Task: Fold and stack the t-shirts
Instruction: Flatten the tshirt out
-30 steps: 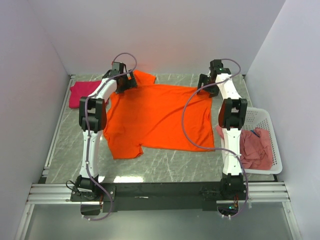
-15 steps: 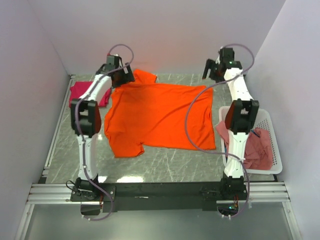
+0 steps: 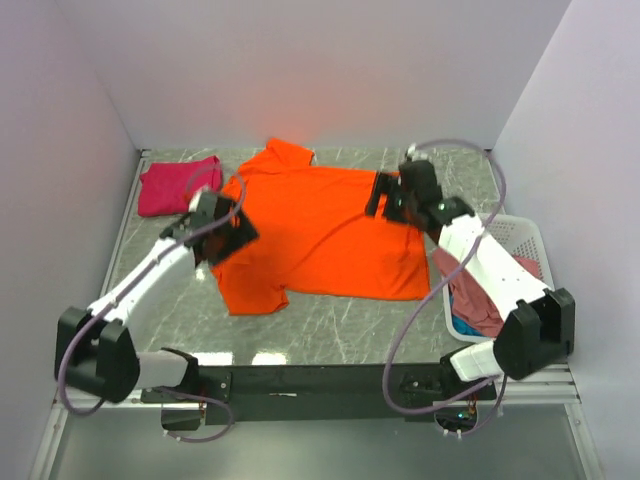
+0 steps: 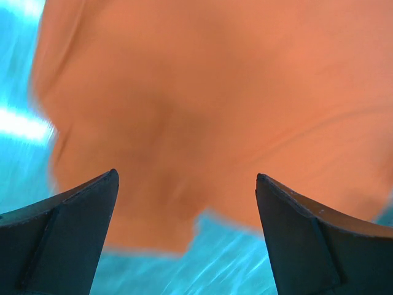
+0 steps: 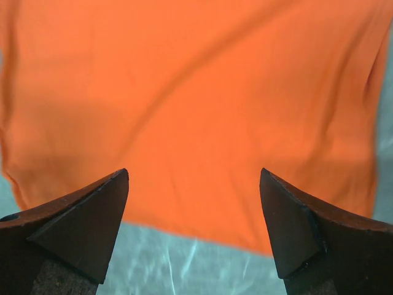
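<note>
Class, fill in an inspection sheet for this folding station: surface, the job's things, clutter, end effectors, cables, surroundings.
Surface: grey marbled table, flat and dry-looking.
Job's things: orange t-shirt spread flat in the middle, not yet folded; magenta-pink t-shirt folded at the far left corner; dusty rose t-shirt bunched in the basket.
Clutter: white lattice basket at the right edge; nothing else seen.
End effectors: left end effector and right end effector both open, empty, above the orange t-shirt.
Cables: lilac cables loop loosely off both arms.
Surroundings: plain white walls; metal rail at the near edge.
</note>
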`<state>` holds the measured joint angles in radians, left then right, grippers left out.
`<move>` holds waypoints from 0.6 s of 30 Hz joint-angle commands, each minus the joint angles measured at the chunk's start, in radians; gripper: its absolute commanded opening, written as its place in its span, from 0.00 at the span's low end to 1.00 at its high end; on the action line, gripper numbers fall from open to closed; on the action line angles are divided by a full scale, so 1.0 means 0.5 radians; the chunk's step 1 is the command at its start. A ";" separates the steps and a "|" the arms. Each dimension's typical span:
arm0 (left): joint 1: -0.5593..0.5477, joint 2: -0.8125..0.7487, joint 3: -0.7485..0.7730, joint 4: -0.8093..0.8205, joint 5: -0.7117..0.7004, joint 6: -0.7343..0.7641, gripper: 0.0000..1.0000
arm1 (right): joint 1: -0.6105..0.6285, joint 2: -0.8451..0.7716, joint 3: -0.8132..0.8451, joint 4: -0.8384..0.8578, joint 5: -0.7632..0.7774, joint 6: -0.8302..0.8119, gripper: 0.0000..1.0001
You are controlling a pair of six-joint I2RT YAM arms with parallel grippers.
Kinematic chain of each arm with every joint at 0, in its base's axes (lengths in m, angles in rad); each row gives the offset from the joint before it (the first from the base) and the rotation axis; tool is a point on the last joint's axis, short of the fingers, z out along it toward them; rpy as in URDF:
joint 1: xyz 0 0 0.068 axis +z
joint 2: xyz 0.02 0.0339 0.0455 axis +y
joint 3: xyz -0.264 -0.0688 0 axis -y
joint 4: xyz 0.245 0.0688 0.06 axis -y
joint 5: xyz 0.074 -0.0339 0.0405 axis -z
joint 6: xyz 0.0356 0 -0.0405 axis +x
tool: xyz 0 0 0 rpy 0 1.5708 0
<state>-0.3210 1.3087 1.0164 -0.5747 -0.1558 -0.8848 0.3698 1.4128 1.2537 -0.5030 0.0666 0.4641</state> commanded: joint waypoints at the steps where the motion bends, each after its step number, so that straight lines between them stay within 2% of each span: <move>1: -0.033 -0.330 -0.391 -0.170 -0.017 -0.396 0.98 | 0.104 -0.214 -0.355 0.211 0.066 0.277 0.93; 4: -0.045 -0.598 -0.731 -0.151 0.078 -0.473 0.93 | 0.193 -0.340 -0.550 0.184 0.094 0.308 0.93; 7: -0.048 -0.742 -0.860 -0.148 0.134 -0.479 0.89 | 0.211 -0.457 -0.721 0.119 0.140 0.348 0.93; 13: -0.048 -0.691 -0.959 -0.158 0.082 -0.494 0.71 | 0.221 -0.690 -1.034 0.076 0.094 0.483 0.93; 14: -0.045 -0.672 -0.977 -0.115 0.088 -0.498 0.62 | 0.221 -0.733 -1.065 0.055 0.100 0.498 0.92; 17: -0.051 -0.596 -0.993 -0.041 0.143 -0.485 0.51 | 0.224 -0.810 -1.142 -0.046 0.182 0.532 0.92; 18: -0.048 -0.550 -0.996 -0.038 0.146 -0.479 0.51 | 0.224 -0.828 -1.154 -0.083 0.210 0.544 0.92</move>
<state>-0.3420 1.0019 0.5266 -0.6476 -0.1020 -1.1202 0.4755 1.0435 0.6930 -0.5095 0.1093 0.6926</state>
